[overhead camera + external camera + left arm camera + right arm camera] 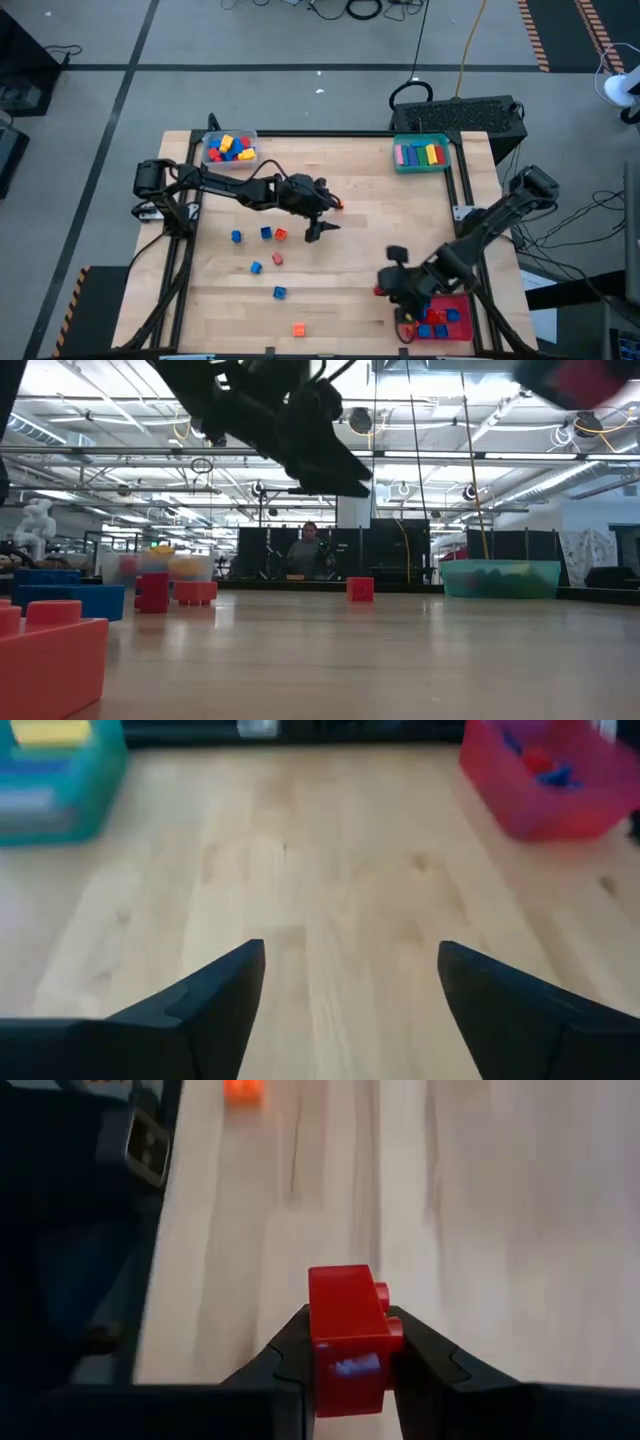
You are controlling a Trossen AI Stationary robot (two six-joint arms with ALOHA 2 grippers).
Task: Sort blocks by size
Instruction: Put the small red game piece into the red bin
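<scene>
My right gripper (345,1342) is shut on a small red block (345,1330) and hangs above the table's near right part (385,288), just left of the red tray (447,322). My left gripper (350,990) stands open over the table's middle (325,217), with only bare wood between its fingers. Several loose small blocks lie flat on the table left of centre, among them a blue block (266,232), a red block (277,258) and an orange block (298,329). My right gripper pinches the red block by two opposite sides (318,1342) between its two fingers. The fingers slant down from the table's right side. The block stands out past the fingertips, two studs (382,1292) showing on its side, and is lifted clear of the table.
A clear tray (230,148) with medium blocks stands at the far left. A teal tray (421,153) with long bars stands at the far right. The red tray holds small blue and red blocks. A person (308,550) sits far behind the table.
</scene>
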